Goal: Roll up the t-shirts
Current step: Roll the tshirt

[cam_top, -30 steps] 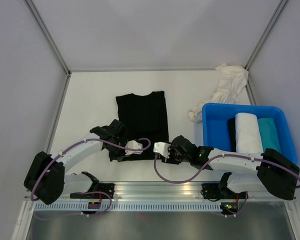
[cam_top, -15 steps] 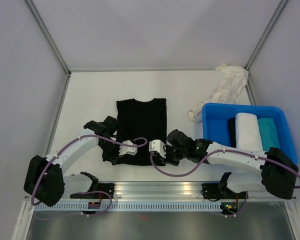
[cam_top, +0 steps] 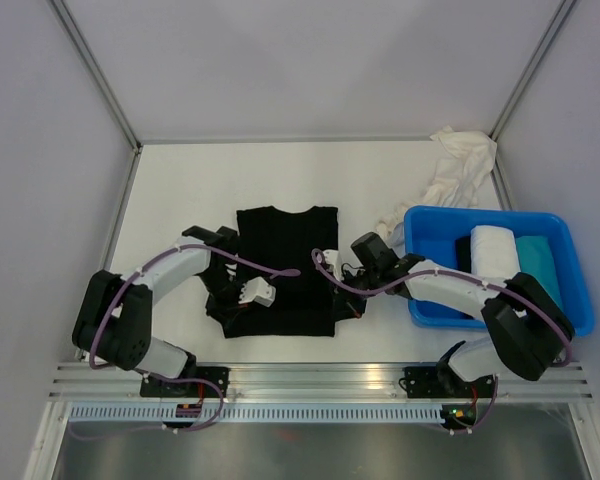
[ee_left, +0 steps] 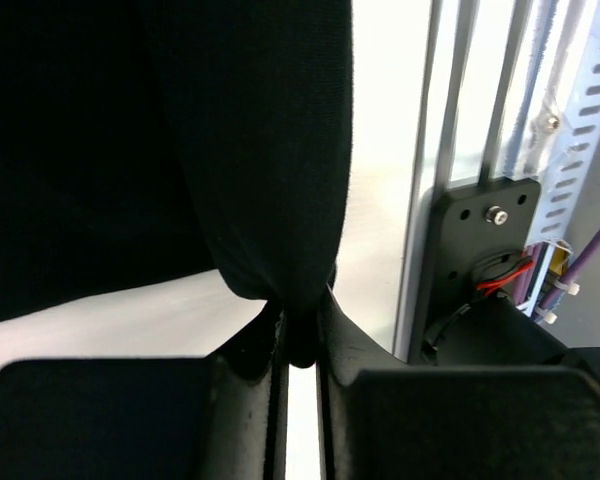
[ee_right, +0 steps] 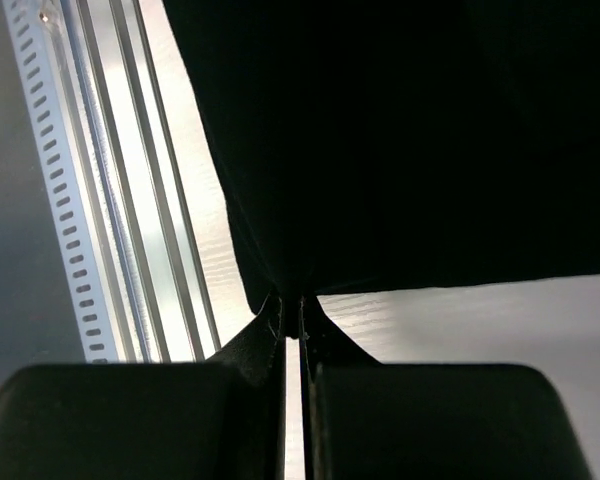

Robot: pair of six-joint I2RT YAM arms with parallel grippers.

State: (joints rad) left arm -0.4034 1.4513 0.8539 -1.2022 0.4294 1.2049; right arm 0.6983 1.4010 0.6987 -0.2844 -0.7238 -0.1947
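White table, walled on three sides, aluminium rail along near edge.

Black short-sleeved cloth t-shirt lies flat at mid-table, collar toward far side, hem toward the arms. Both lower corners are lifted and bunched where the arms hold them.

Blue plastic tub sits at right, apart from the black t-shirt. Inside it, side by side: cream-white rolled t-shirt, teal rolled t-shirt.

Crumpled cream-white cloth heap in far right corner, trailing down to touch the tub's far left corner.

Left gripper at the black t-shirt's near left edge. Fingers closed, a fold of black fabric pinched between the tips and hanging clear of the table.

Right gripper at near right edge. Fingers pressed together with barely a slit between them, black fabric gathered right at the tips; cloth drapes up and away across the wrist view.
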